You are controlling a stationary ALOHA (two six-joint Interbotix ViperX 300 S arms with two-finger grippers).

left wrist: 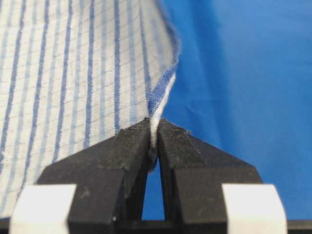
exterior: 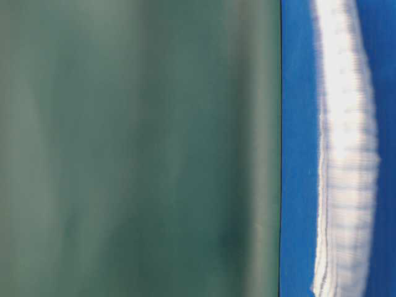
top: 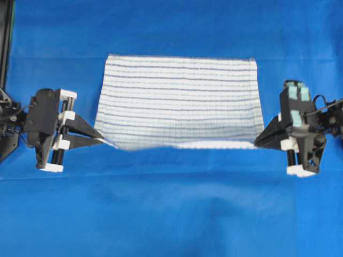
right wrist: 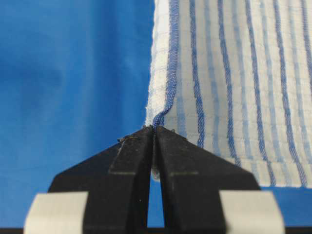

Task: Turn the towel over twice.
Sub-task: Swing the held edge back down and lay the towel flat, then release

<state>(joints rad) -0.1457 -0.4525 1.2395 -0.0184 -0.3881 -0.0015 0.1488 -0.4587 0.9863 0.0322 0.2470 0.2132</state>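
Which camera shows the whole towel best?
The overhead view: the towel spreads out fully there, corner to corner. Each wrist view gives one pinched corner up close, and the table-level view gives a blurred white strip.

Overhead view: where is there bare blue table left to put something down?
The wide strip of blue covering in front of the towel, and the band beyond its far edge. The middle is crowded: the left gripper and right gripper pinch the towel's corners.
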